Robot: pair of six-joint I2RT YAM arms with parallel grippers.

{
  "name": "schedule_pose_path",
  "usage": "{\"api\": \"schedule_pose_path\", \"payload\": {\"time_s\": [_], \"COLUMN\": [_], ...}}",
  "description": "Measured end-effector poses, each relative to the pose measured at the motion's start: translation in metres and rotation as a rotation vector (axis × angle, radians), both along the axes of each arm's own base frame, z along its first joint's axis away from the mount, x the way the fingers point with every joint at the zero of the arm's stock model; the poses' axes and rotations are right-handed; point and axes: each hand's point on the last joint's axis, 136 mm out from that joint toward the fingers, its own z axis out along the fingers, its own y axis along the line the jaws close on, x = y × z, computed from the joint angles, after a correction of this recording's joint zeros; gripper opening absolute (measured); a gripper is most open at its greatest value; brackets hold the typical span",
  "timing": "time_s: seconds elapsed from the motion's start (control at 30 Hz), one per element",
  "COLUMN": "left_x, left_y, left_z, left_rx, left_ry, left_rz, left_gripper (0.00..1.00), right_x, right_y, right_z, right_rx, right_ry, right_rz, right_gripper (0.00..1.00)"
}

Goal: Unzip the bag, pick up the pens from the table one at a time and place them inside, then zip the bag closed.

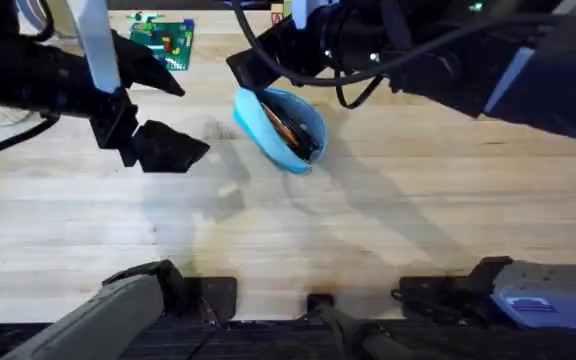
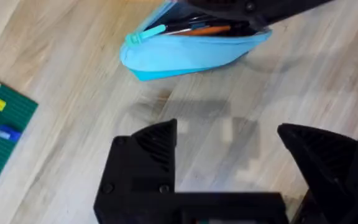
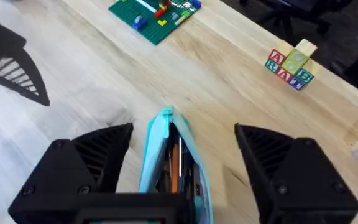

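While unzipped (pens (image 3: 174,163) inside), bag (image 3: 160,155) lies below right tool (image 3: 182,165) fingers.

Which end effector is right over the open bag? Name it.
The right end effector: its open fingers are high above the bag, pens visible inside. The left end effector hovers beside it over bare table.

Left gripper (image 2: 229,149) hovers above the table with its black fingers spread wide. Right gripper (image 3: 182,155) is likewise spread wide, its arm reaching across from the right.
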Motion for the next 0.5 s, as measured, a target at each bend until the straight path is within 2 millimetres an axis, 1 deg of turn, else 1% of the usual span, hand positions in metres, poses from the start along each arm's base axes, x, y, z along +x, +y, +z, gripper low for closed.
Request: {"api": "schedule_pose_path", "payload": {"time_s": [0.17,0.37,0.5], "left_x": [-0.001,0.011,0.019], "left_y": [-0.001,0.001,0.002], "left_z": [-0.002,-0.015,-0.019], "left_rx": [-0.040,-0.081,-0.087], "left_ry": [-0.013,0.004,-0.009], "left_rz": [-0.069,-0.110,-0.124], "left_gripper": [0.993,0.994,0.994], "right_x": [-0.001,-0.003,-0.003], "right_y": [-0.001,-0.003,-0.003], "right_z": [-0.002,-0.007,-0.007], "right_rx": [-0.014,-0.032,-0.035], "right_ry": [0.001,0.016,0.017], "right_rz": [0.006,0.008,0.009], "right_gripper": [0.997,0.997,0.997]}}
